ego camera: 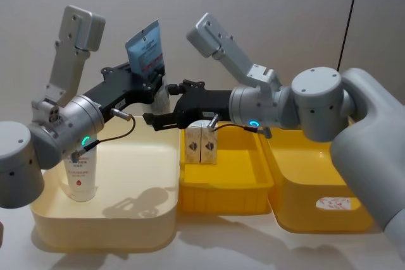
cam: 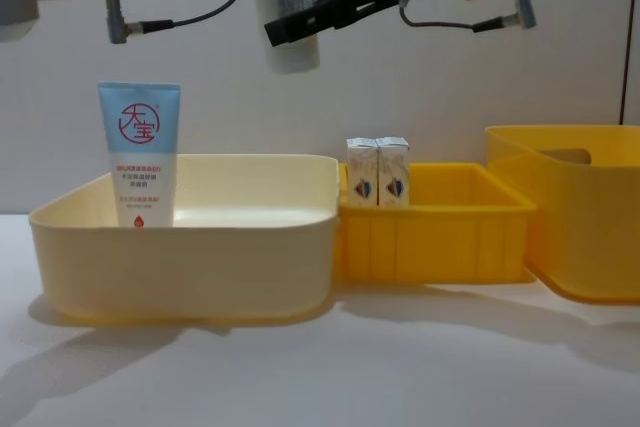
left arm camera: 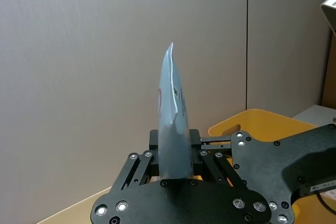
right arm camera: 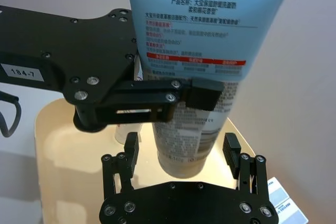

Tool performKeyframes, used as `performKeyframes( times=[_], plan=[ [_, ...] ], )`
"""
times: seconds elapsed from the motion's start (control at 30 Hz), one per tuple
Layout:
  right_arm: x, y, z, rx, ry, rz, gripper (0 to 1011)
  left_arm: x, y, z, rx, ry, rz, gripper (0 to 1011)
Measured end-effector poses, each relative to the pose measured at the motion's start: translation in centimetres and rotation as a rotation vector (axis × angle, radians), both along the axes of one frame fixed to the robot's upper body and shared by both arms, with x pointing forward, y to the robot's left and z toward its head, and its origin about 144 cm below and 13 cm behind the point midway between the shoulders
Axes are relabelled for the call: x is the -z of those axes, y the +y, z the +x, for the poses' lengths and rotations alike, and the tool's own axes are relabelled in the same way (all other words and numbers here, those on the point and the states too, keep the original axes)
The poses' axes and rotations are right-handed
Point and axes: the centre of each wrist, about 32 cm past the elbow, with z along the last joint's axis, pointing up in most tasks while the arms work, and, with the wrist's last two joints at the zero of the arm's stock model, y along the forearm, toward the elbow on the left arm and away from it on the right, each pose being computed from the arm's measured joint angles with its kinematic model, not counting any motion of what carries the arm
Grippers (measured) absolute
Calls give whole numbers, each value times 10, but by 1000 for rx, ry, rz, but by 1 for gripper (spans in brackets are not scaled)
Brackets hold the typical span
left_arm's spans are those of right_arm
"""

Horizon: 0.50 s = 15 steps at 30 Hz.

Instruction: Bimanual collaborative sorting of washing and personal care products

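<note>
My left gripper (ego camera: 154,84) is shut on a pale blue-white tapering tube (ego camera: 146,47), held upright with its cap end down above the cream bin (ego camera: 166,218). The left wrist view shows the tube (left arm camera: 173,129) edge-on, clamped between the fingers. My right gripper (right arm camera: 181,150) is open, its fingers (right arm camera: 130,148) standing either side of the tube's cap end (right arm camera: 181,153) without touching it. A light blue tube with a red round logo (cam: 140,152) stands in the cream bin's left corner. Two small white cartons (cam: 378,172) stand side by side in the small yellow bin (cam: 440,237).
A larger yellow bin (ego camera: 316,214) sits at the right, with something white and red-printed (ego camera: 333,203) on its floor. The three bins touch in a row on the white table (cam: 400,367). A plain wall is close behind.
</note>
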Motion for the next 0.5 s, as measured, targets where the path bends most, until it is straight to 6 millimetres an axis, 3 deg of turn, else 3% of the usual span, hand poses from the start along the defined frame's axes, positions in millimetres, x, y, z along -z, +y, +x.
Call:
performKeyframes(
  times=[0.5],
  plan=[
    [3,16,6,0,-17,6,1001,-2,-1,-3,-4,7,8,311]
  ],
)
